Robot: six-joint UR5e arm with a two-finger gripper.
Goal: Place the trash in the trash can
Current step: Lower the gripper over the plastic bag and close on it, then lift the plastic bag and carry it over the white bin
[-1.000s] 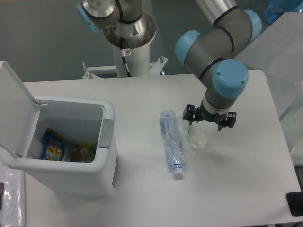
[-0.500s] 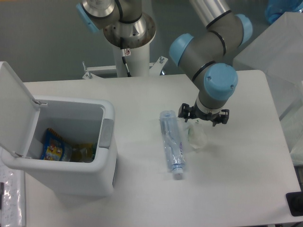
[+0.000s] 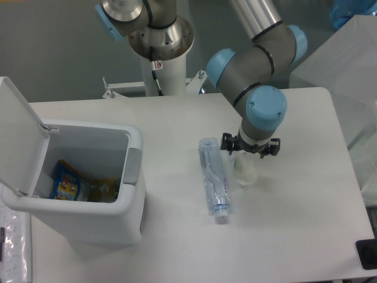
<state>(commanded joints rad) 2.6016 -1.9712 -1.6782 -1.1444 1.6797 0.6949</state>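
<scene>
Your arm reached in from twelve o'clock, and its gripper point(image 3: 248, 154) hung directly over the plastic bag point(image 3: 245, 171), a whitish-clear crumple lying right of centre on the white table point(image 3: 294, 236). The fingers were in the camera's view, the jaws spread wide open, but whether they touched the bag could not be told.

The water bottle point(image 3: 213, 182) lay flat just beside the bag, at its nine o'clock. The bottle's base pointed toward twelve and its small cap toward six, and the body tilted slightly off that line. Bottle and bag appeared to be nearly touching; the clear plastic made the boundary hard to judge.

The trash can point(image 3: 94, 218) stood well apart from both items, at nine o'clock from the bottle, near the table's left edge. Its lid point(image 3: 16, 130) was swung up and back on the left side, which left the mouth open. The grey latch point(image 3: 134, 165) showed on the rim facing the bottle. Inside the can you could see blue-and-yellow snack packets point(image 3: 69, 187) lying on the bottom.
</scene>
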